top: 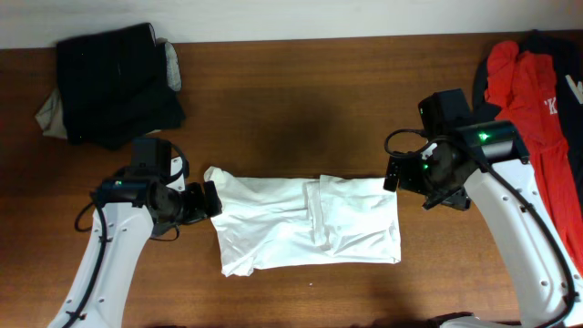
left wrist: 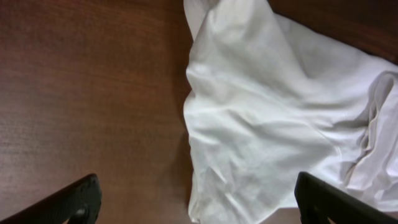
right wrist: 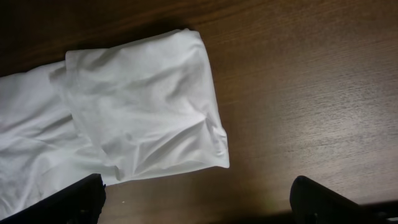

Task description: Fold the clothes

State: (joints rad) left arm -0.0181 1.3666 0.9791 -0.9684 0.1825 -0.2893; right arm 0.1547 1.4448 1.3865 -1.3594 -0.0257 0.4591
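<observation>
1. White T-shirt (top: 305, 223) – lies on the wooden table (top: 301, 100), folded into a rough horizontal band with wrinkles across it. In the overhead view its right half is the neater one. It has a straight right edge, and a folded layer on it ends in a seam near the shirt's middle. The left edge is uneven, and a small lump of cloth sticks out at the upper left corner.

2. Left gripper (top: 208, 200) – sits just beside the left edge of the T-shirt, pointing toward it. In the left wrist view its fingers (left wrist: 78, 199) stand wide apart, with bare wood below one and the shirt's edge below the other. The hand is released and no cloth is pinched between the fingers.

3. Right gripper (top: 393, 171) – sits at the upper right corner of the T-shirt, close to its right edge. In the right wrist view its fingers (right wrist: 317, 199) are spread wide over the folded right end of the shirt and the bare wood beside it. This hand is also released and grips nothing.

4. Dark garments (top: 114, 82) – a heap well apart from the T-shirt, up and to its left.

5. Red and navy garment (top: 537, 100) – lies beyond the T-shirt's right end, past the right arm
</observation>
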